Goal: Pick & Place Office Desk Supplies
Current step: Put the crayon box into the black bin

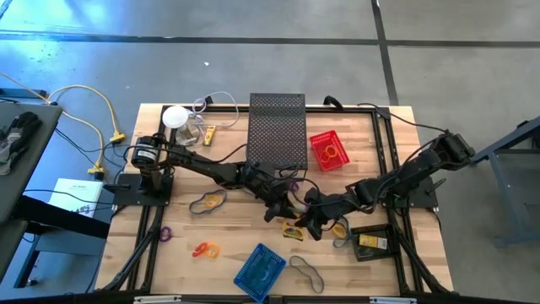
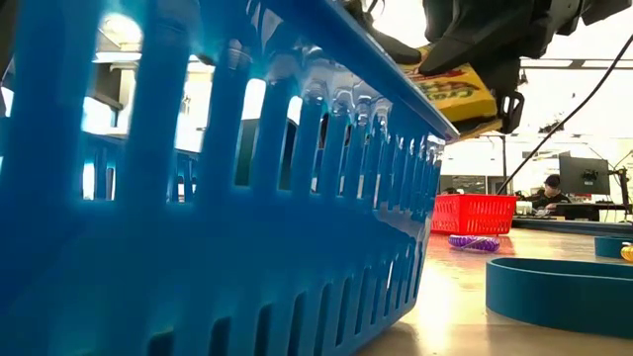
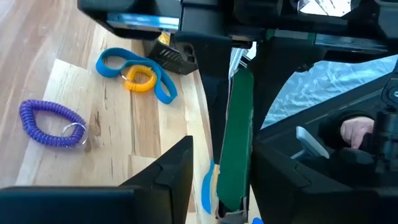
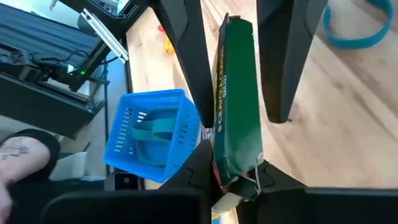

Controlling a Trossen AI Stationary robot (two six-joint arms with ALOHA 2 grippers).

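Meeting over the middle of the wooden table [image 1: 371,152] in the high view, the left gripper [image 1: 283,209] and the right gripper [image 1: 314,221] point at each other, almost tip to tip. Around them lie loose supplies: a tan band [image 1: 208,201], a purple coil [image 1: 164,232], an orange band [image 1: 205,249] and a dark grey loop [image 1: 305,270]. A blue basket [image 1: 260,270] sits near the front edge, and a red basket [image 1: 329,150] stands beside the black mesh box [image 1: 277,131]

From the low view, a yellow-and-red packet [image 2: 455,89] hangs in the air under the dark fingers, above the blue basket's rim. The red basket shows farther back

Seen from the left wrist, the packet shows its green side and stands upright between the left gripper's own fingers [image 3: 168,180]. A second purple coil [image 3: 53,123] and a blue band [image 3: 134,65] rest on the wood beyond

The right wrist view shows the right gripper clamped on one end of the packet. The left gripper's fingers stand spread on either side of the other end, and one has a clear gap to it
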